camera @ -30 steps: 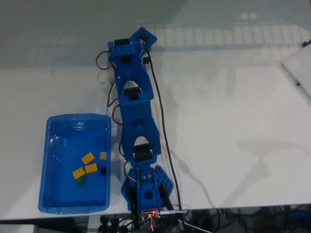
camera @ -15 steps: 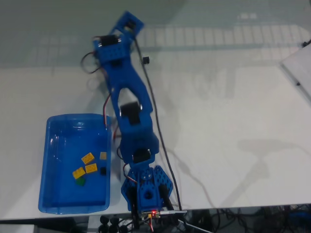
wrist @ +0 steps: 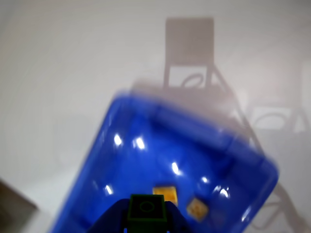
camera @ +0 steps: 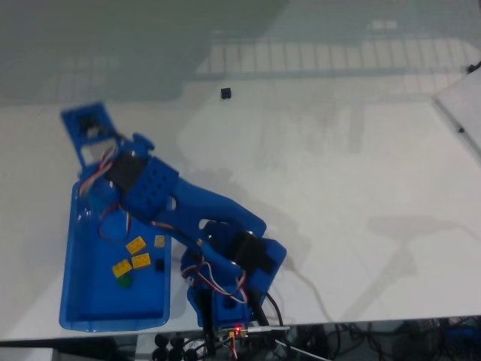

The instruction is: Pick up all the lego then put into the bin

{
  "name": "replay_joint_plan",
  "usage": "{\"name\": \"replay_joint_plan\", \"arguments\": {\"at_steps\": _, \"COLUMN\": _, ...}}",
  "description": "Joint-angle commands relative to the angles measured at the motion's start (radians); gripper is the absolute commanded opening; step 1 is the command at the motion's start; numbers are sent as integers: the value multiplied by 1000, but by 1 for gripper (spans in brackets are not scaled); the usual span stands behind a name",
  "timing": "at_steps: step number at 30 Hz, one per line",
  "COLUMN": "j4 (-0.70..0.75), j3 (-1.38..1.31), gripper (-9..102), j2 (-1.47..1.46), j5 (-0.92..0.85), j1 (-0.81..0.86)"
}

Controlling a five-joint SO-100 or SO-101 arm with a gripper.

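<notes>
Your pincer [wrist: 146,225] is clamped on a dark green brick [wrist: 146,209], held above the bin [camera: 75,301]. In the fixed view the arm [camera: 188,207] reaches over the bin's far end, and the bin sits on the white bench [camera: 361,188] just left of the arm's base [camera: 229,304]. Inside the bin you see 3 yellow bricks [camera: 135,244], 1 tan brick [camera: 159,241], 1 black brick [camera: 158,265] and 1 green brick [camera: 124,282]. Another black brick [camera: 225,92] lies on the bench, well apart from the bin.
</notes>
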Motion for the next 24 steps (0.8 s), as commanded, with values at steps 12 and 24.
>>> {"name": "replay_joint_plan", "arguments": {"at_steps": 12, "j4": 100, "j3": 81, "gripper": 31, "j2": 57, "j5": -95, "j1": -94}}
{"name": "replay_joint_plan", "arguments": {"at_steps": 24, "j4": -417, "j3": 15, "gripper": 32, "j2": -249, "j5": 161, "j1": 560}}
